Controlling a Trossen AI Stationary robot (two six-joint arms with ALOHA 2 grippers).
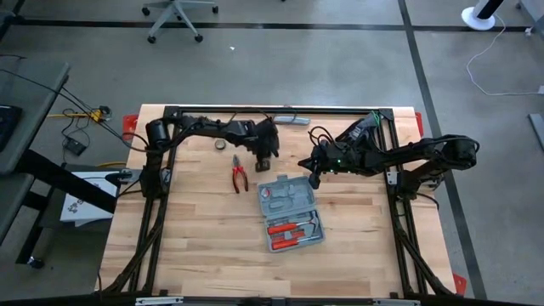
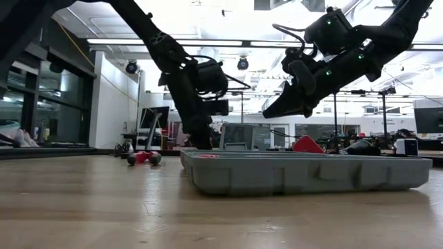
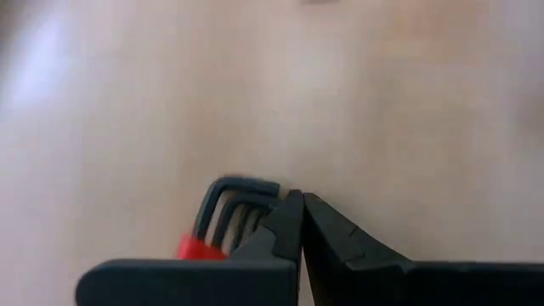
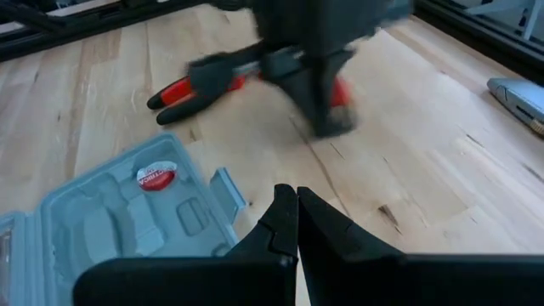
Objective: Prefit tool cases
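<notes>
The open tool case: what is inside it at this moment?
The tool case lies open. Its near half holds red-handled tools; the far half shows moulded slots and a small round red-and-white thing. Which slots are empty cannot be seen clearly.

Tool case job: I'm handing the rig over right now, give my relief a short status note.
Left pincer: shut, down near the table beyond the case, holding a red-and-black hex key set.
Right pincer: shut, empty, hovering off the case's far right corner.
Tool case: open flat at table centre; near half holds red-handled tools, far half's slots mostly empty.
Red-handled pliers: loose on the table, left of the case.
Left to do: seat the loose tools.
</notes>
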